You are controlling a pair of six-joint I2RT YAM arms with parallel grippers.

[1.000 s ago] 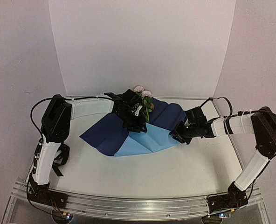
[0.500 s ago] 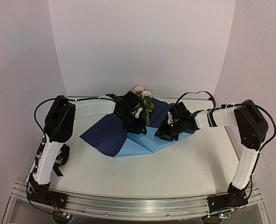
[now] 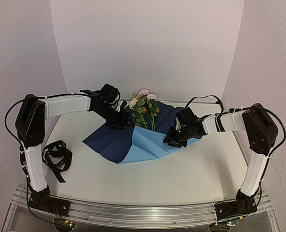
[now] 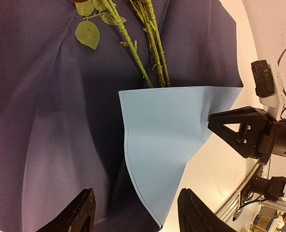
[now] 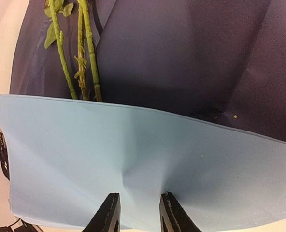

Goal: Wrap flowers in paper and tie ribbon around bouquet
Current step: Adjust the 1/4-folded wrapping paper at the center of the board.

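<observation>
Mostly creased, two-toned paper (image 3: 109, 140)

The paper (image 3: 109, 137) lies at the rear middle of the counter (image 3: 181, 179). The flowers (image 3: 144, 107) rest on it, heads rearward, stem ends under its folded-over front flap. The ribbon (image 3: 56, 157) lies on the counter, well left of the paper.

Flowers (image 3: 145, 107) and paper (image 3: 150, 144) block the table (image 3: 181, 179) centre
</observation>
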